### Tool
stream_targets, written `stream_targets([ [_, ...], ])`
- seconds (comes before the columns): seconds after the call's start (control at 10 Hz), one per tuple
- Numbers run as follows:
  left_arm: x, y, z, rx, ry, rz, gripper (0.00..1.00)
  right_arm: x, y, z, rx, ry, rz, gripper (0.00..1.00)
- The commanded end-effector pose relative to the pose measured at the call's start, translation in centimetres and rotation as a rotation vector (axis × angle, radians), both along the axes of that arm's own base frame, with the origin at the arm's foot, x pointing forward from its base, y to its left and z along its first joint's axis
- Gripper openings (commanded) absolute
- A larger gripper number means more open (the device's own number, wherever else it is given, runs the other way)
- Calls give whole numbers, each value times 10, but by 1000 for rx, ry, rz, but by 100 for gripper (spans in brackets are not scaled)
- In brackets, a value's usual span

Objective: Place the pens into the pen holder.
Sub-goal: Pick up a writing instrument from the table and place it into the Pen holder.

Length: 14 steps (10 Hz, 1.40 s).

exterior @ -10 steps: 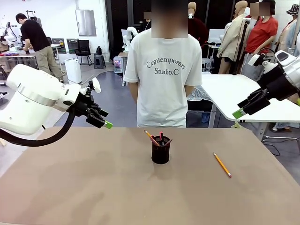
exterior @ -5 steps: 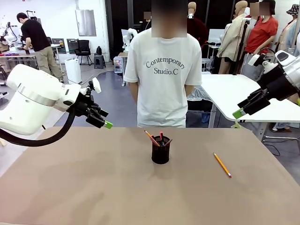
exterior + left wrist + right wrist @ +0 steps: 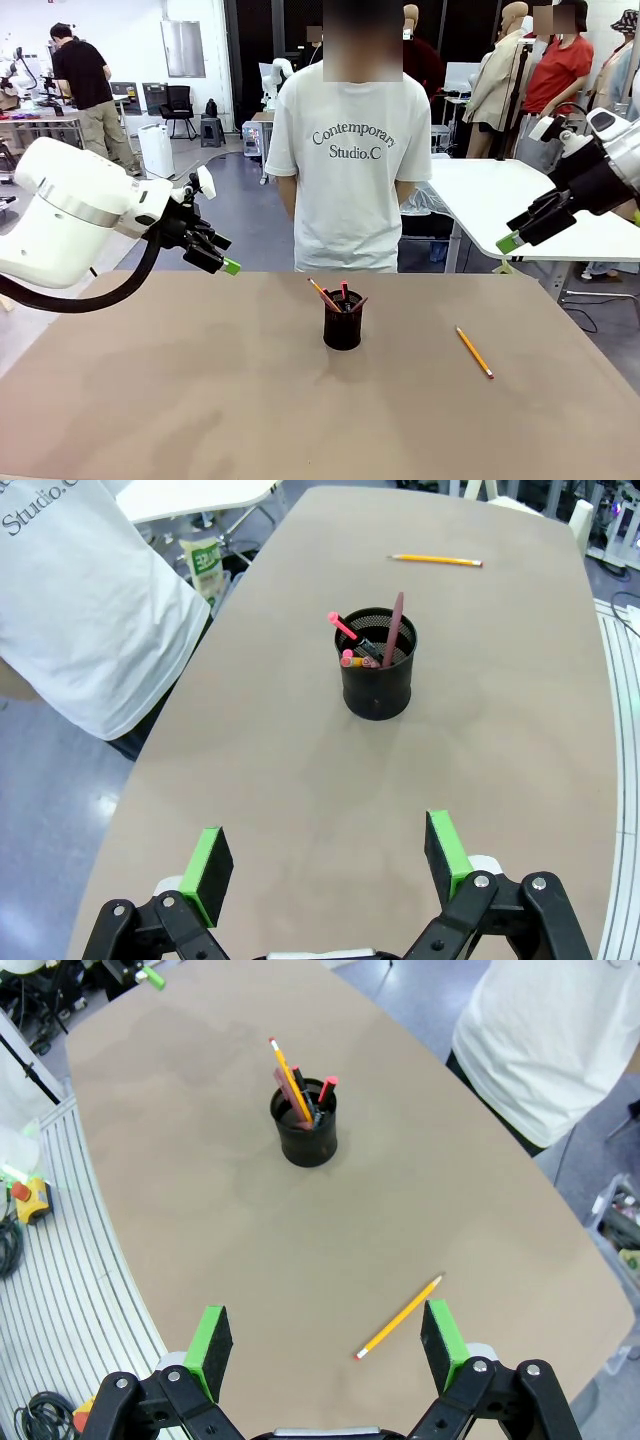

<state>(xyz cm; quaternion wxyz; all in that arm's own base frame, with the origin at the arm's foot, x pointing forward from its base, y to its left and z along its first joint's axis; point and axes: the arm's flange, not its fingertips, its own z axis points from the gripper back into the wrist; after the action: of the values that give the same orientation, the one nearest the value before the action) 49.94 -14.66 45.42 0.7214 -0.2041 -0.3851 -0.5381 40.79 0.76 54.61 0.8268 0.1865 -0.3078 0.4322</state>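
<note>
Pen holder (image 3: 342, 330) of black mesh holds pens (image 3: 324, 293); left fingers (image 3: 212, 865), right fingers (image 3: 212, 1342) apart.

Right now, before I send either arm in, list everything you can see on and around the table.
black cylindrical metal-mesh pen holder: one, black, upright near the table's middle.
thin pens: at least three, pinkish-red, black-and-red, orange, leaning inside the pen holder.
yellow wooden pencil: one, yellow, flat on the table, on the robot's right of the holder, apart from it.
brown table: one, brown, under everything.
person in a white printed T-shirt: one, standing at the far edge.
left end effector: black, green pads, open, empty, raised at the left.
right end effector: black, green pads, open, empty, raised at the right.
</note>
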Motion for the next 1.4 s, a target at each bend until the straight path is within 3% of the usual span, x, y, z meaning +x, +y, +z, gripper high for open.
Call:
stream_targets([
  [0.0,0,1,1,3,2,10,100,1,0,1,15,-7,9,100],
  [0.3,0,1,1,3,2,10,100,0,0,0,0,0,0,100],
  [0.5,0,1,1,3,2,10,100,28,22,-18,-6,116,-108,100],
  [0.7,0,1,1,3,2,10,100,65,43,-27,-127,186,-119,100],
  [0.8,0,1,1,3,2,10,100,72,55,-26,-157,236,-174,100],
  [1.0,0,1,1,3,2,10,100,92,68,-37,-375,361,-308,100],
  [1.3,0,1,1,3,2,10,100,110,75,-70,-544,416,-359,100],
])
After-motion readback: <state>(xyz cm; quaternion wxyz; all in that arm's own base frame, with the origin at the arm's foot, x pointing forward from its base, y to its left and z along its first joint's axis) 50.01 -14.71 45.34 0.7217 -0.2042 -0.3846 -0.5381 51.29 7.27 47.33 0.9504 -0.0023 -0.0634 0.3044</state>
